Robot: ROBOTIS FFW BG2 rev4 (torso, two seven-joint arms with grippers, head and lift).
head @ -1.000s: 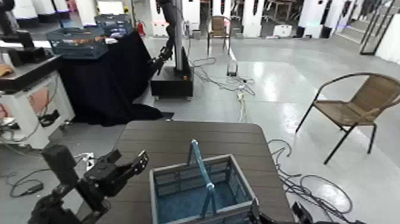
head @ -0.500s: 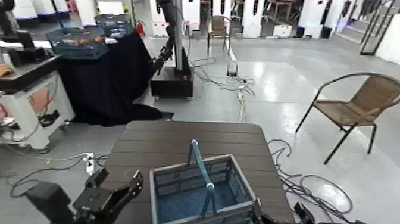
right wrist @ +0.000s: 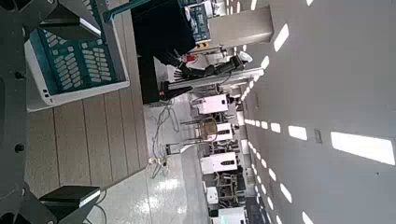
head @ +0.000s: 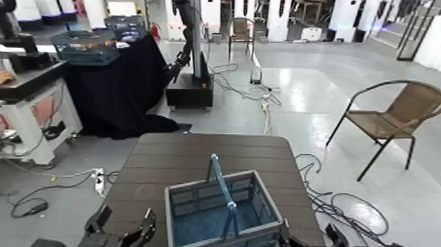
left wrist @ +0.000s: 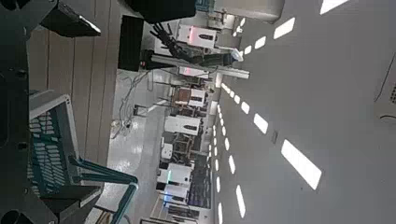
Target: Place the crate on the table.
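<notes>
My left gripper (head: 123, 230), fingers apart, stands left of the crate (head: 226, 209) at the desk's (head: 216, 146) near edge, and my right gripper (head: 314, 238), also apart, could snag the rim and drag it if withdrawn carelessly.

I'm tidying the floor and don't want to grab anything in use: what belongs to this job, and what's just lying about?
Job:
- crate
- table
- left gripper, left of crate
- right gripper, right of crate

Lying about:
- cables
- power strip
- chair
</notes>
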